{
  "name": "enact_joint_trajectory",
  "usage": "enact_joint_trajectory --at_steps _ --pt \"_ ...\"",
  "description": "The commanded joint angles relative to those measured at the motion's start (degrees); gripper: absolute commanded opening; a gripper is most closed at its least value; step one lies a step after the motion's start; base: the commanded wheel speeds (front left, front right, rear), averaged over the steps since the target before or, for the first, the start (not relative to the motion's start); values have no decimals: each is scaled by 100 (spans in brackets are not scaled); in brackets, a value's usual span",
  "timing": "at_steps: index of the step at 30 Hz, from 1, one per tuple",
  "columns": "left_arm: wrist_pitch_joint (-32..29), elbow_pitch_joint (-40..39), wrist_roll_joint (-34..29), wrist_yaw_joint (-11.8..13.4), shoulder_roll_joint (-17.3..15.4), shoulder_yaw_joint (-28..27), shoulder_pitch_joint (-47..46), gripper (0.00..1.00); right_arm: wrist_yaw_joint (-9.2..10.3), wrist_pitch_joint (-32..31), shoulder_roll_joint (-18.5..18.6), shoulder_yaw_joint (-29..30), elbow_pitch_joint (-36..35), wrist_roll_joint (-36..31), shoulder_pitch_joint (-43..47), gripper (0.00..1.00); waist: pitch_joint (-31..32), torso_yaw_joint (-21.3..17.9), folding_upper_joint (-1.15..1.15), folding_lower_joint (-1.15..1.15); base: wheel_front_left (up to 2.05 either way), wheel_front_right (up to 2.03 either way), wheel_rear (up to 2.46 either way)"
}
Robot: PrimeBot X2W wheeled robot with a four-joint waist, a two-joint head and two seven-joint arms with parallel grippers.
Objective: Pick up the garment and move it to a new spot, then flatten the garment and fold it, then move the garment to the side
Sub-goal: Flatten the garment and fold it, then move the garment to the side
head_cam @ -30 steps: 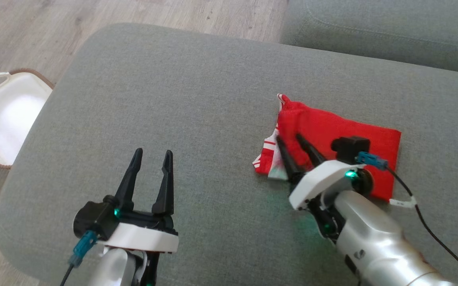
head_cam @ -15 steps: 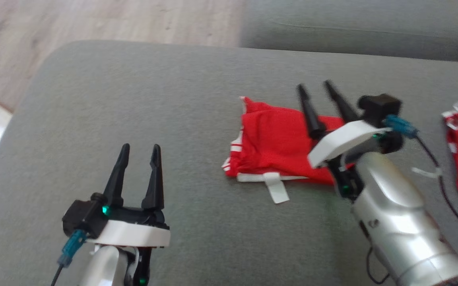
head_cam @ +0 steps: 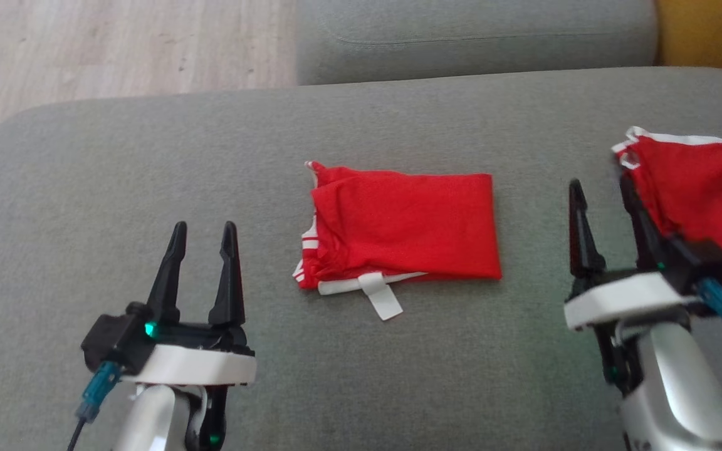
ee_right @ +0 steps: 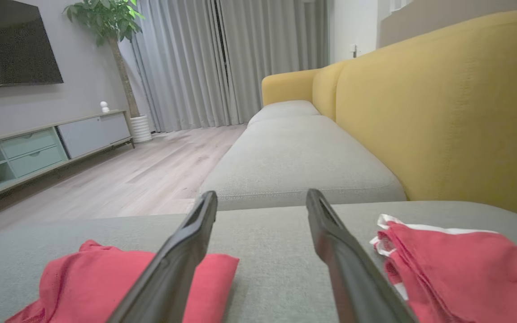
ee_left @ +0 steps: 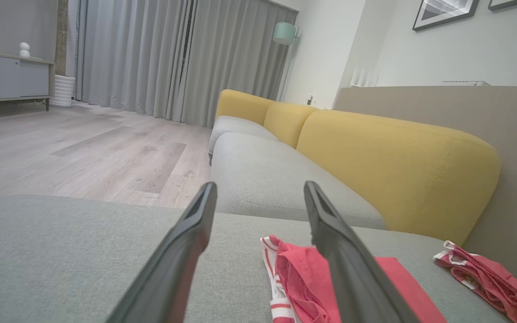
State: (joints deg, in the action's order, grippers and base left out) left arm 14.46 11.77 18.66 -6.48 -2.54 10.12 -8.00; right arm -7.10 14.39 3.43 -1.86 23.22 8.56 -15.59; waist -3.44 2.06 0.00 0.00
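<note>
The garment point(head_cam: 402, 228) is laid folded at the middle of the sofa cushion point(head_cam: 148, 163). The left claw point(head_cam: 204, 225) and right claw point(head_cam: 600, 181) are held wide and empty, flanking it, presumably so the fold is kept undisturbed before sideways transfer.

A grey sofa seat point(head_cam: 148, 156) with yellow backrest point(ee_right: 442, 112) stands on pale wooden floor point(head_cam: 116, 50) near grey curtains point(ee_left: 151, 54).

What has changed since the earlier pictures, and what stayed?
The right claw came off the folded red garment and drew back to the robot's right, open, beside a second red garment. The head camera turned right too. The folded garment stayed on the grey cushion; the left claw stayed open and empty.
</note>
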Motion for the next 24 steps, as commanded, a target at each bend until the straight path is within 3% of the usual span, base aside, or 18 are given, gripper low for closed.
enact_joint_trajectory --at_steps 1,16,24 --pt "54 -210 -28 14 -33 -226 -196 100 -39 61 -55 -94 -266 -2 -48 100 11 -63 0 0 0 0 0" --pt "54 -239 -49 -13 -33 -261 -23 100 -39 61 -55 46 -545 74 357 100 -31 -122 0 0 0 0 0" --pt "54 -252 -53 -24 -33 -118 -168 100 -39 -32 -55 -5 -54 -91 -14 100 -332 143 0 0 0 0 0"
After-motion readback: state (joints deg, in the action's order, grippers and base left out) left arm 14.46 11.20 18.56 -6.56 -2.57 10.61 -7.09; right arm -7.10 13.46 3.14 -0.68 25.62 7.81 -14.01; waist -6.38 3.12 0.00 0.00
